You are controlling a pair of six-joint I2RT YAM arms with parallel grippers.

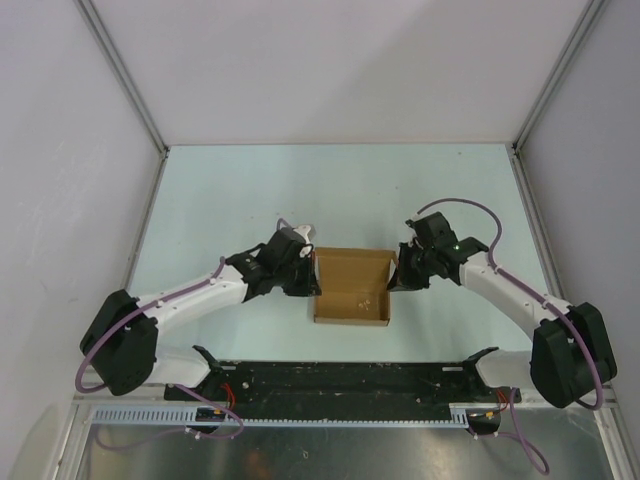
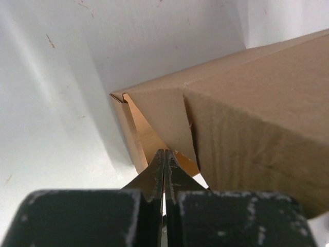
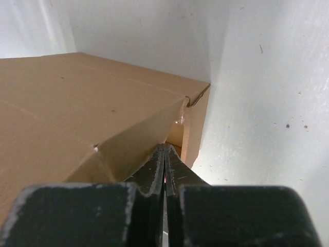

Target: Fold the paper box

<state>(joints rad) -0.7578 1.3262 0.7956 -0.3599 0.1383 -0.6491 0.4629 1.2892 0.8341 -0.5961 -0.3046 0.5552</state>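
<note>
- A pale, bare surface (image 1: 250,190) sits inside white walls (image 1: 330,60) with metal frame posts (image 1: 120,70) at the back corners.
- The paper box (image 1: 350,287) lies near the middle of the surface, between the two arms. It is already raised into a shallow brown tray shape, its lid panel standing open along the back edge.
- The left hand (image 1: 310,283) is at the box's left end. Its fingers are pressed tight together with nothing between them, and the tips poke at the gap under a loose end flap (image 2: 164,118).
- The right hand (image 1: 393,283) is at the box's right end, likewise closed on nothing. Its tips sit at the slit beside the corner fold (image 3: 195,98).
- Handling, as a judgement: the thin card looks very light, so a one-sided push would likely slide the whole box. Meeting it from both ends, as here, should keep it from sliding.
- The card is probably stiff along its panels and weak at the scored creases, so hard pressure may dent or buckle it.
- The best places to act seem to be the free flap edges and tabs at each end. Closed fingertips can nudge these, and a flap could be pinched near its crease.
</note>
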